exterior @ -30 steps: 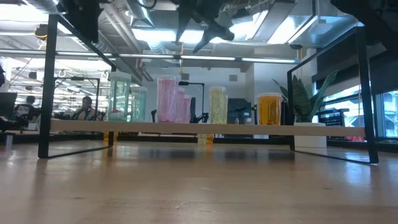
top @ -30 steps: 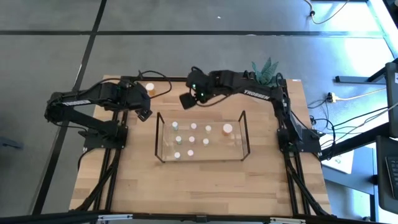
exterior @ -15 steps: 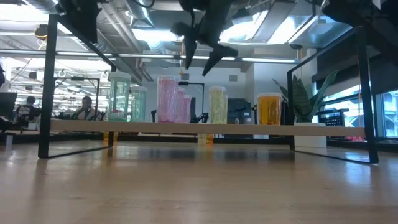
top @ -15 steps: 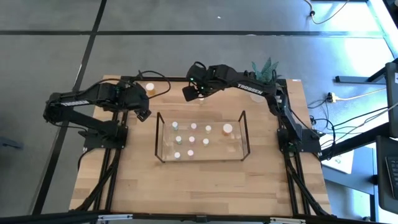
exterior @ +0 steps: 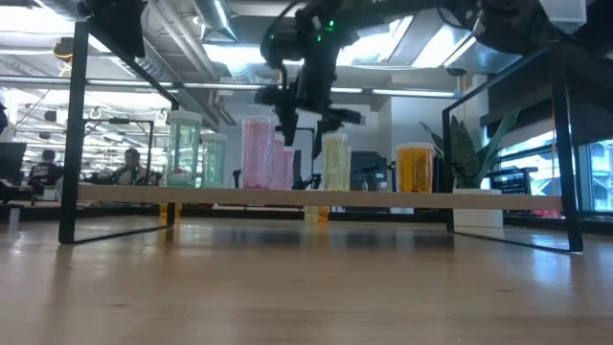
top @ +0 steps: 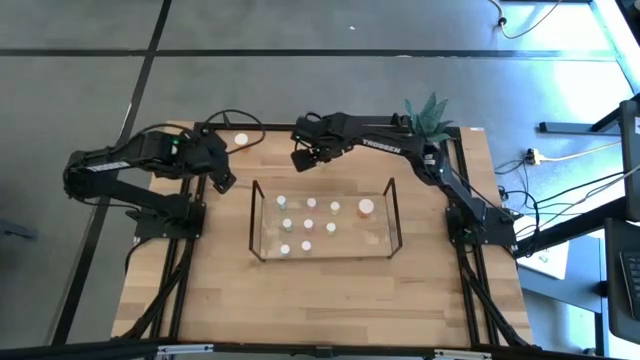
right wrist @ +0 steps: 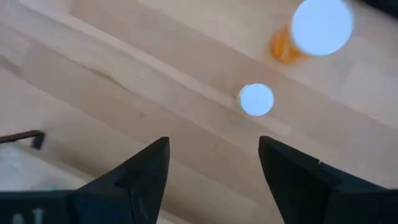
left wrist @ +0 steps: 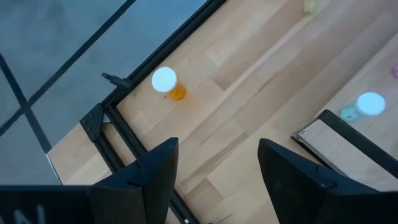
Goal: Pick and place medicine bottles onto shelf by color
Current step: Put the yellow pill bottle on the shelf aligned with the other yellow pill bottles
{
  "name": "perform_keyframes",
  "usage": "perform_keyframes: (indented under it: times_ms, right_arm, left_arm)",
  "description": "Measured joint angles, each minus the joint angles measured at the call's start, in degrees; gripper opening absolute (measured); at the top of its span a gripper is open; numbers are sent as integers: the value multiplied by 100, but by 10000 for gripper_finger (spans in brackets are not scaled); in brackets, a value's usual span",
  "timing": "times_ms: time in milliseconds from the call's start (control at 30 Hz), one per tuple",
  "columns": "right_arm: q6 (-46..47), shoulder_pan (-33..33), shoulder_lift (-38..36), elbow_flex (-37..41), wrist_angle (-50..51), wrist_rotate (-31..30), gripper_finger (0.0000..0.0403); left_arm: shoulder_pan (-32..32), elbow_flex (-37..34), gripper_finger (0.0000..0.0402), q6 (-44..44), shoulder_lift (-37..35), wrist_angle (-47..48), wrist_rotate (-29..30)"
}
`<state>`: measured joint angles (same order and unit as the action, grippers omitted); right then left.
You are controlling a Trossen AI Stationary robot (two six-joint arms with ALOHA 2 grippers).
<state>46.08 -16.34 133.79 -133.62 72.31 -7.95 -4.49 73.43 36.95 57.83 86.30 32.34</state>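
Observation:
The clear shelf (top: 322,220) stands mid-table with several white-capped bottles on it; in the low view they are greenish (exterior: 184,151), pink (exterior: 257,153), yellow-green (exterior: 335,161) and orange (exterior: 414,168). An orange bottle (top: 241,141) stands upright on the table at the far left, also in the left wrist view (left wrist: 166,83). A tiny white-capped bottle (right wrist: 256,99) stands on the table ahead of my right gripper (right wrist: 214,168) (top: 303,157), which is open and empty above the table beyond the shelf. My left gripper (top: 222,181) is open and empty near the shelf's far left corner.
A potted plant (top: 428,112) stands at the far right corner. Black frame rails (left wrist: 115,127) run along the table's far left edge. Bare wood lies in front of the shelf (top: 320,300).
My right gripper has come down beyond the shelf and turned, its arm reaching farther over the table's far side; it stays open. My left gripper has barely moved.

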Motion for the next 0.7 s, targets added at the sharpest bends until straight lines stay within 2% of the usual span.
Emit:
perform_keyframes:
  times_ms: [500,700]
  right_arm:
    - [-30,-271,629,-2,27,-3,249]
    - [-153,-294,639,-4,33,-57,249]
  left_arm:
    - [0,0,215,-2,-56,0,-2]
    - [0,0,215,-2,-56,0,-2]
